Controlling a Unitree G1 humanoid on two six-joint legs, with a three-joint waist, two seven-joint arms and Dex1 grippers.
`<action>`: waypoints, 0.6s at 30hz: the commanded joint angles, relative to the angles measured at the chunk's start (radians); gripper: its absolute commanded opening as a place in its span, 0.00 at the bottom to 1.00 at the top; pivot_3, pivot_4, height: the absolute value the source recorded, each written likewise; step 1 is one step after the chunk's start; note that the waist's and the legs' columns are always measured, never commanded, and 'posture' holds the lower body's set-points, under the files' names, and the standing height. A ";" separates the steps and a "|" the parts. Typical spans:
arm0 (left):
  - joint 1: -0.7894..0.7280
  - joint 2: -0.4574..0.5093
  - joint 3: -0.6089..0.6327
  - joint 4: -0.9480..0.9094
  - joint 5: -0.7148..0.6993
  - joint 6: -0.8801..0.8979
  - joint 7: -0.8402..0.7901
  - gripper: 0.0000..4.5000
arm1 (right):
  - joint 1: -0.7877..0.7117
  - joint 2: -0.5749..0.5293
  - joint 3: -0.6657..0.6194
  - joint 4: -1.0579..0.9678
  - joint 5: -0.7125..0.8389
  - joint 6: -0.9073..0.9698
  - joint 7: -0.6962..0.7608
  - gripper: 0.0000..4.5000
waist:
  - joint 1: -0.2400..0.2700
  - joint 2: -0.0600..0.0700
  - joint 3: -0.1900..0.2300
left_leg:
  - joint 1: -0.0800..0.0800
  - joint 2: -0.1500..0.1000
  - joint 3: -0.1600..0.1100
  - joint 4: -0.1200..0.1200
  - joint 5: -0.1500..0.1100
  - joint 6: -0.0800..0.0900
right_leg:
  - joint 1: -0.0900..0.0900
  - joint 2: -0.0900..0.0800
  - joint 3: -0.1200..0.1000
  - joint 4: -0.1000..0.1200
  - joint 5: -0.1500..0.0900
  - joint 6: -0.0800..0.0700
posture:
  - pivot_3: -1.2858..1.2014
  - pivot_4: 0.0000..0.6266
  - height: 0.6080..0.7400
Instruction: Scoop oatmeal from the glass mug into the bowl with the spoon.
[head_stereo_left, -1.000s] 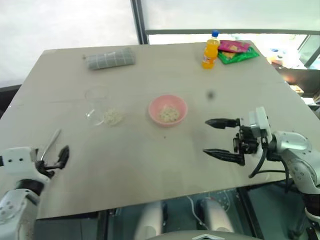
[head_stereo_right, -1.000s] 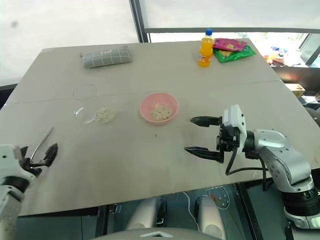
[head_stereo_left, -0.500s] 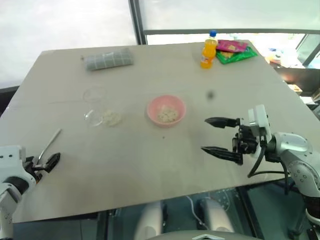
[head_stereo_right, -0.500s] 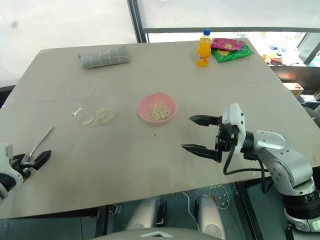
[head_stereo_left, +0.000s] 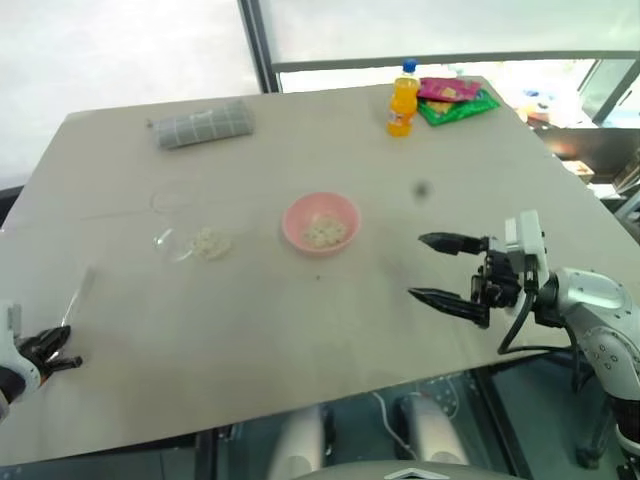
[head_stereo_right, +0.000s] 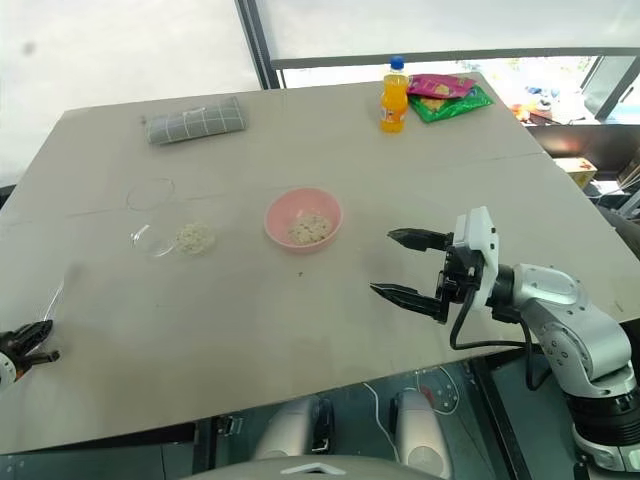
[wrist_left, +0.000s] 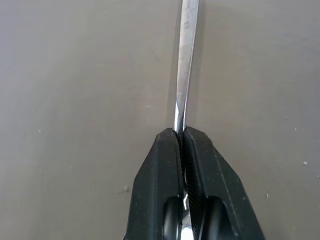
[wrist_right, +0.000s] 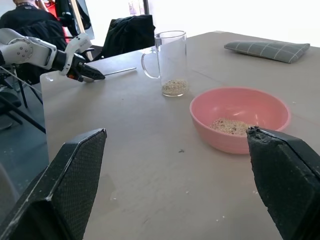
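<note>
No brand name or lettering can be read anywhere: the orange bottle (head_stereo_right: 393, 97) with its blue cap is too small to show a label, and the print on the red and green snack packets (head_stereo_right: 445, 95) beside it is illegible.

The spoon (wrist_left: 186, 65) lies flat on the tabletop (head_stereo_right: 300, 330) near its left front edge. Its long axis runs away from the left claw (wrist_left: 181, 132), roughly toward the far side of the tabletop; the thin handle is the part in view, and the wrist picture cuts it off before its far end. The left claw is closed tight on the near end of that handle, its two black fingers (wrist_left: 162, 170) pressed together with the metal strip between them, low over the surface.

The glass mug (wrist_right: 170, 61) stands upright left of the centre, its handle turned toward the left claw's side, with a shallow layer of oatmeal (wrist_right: 174, 87) at its bottom. Just to its right sits the pink bowl (head_stereo_right: 303, 218), upright, with a small heap of the flakes inside. Mug and bowl are near each other but apart, and both are well apart from the spoon.

The right claw (head_stereo_right: 408, 265) hangs over the right front part of the tabletop, spread wide and holding nothing, pointing toward the bowl.

A folded grey checked cloth (head_stereo_right: 194, 119) lies at the far left.
</note>
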 joint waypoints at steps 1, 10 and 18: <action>-0.022 -0.053 0.030 -0.025 -0.008 -0.073 0.012 0.01 | -0.021 -0.002 -0.019 0.000 0.004 -0.022 0.014 1.00 | 0.004 0.000 0.000 | 0.000 0.000 0.000 0.000 -0.001 -0.001 | 0.000 0.000 0.000 0.000 0.000 0.000 | 0.52 0.24 1.00; -0.278 -0.108 0.068 -0.389 -0.012 -0.290 0.167 0.01 | -0.074 0.009 -0.020 0.046 0.014 -0.013 0.023 1.00 | 0.035 -0.022 0.001 | -0.010 0.000 -0.009 0.005 -0.001 -0.002 | -0.003 -0.001 -0.011 -0.001 0.003 -0.005 | 0.52 0.24 1.00; -0.595 -0.035 -0.164 -0.606 -0.035 -0.217 0.178 0.01 | -0.161 0.059 -0.056 0.076 0.097 0.058 -0.055 1.00 | 0.028 -0.019 0.005 | -0.009 -0.001 -0.006 0.005 0.001 0.000 | 0.000 0.003 -0.009 -0.003 0.004 -0.005 | 0.52 0.24 1.00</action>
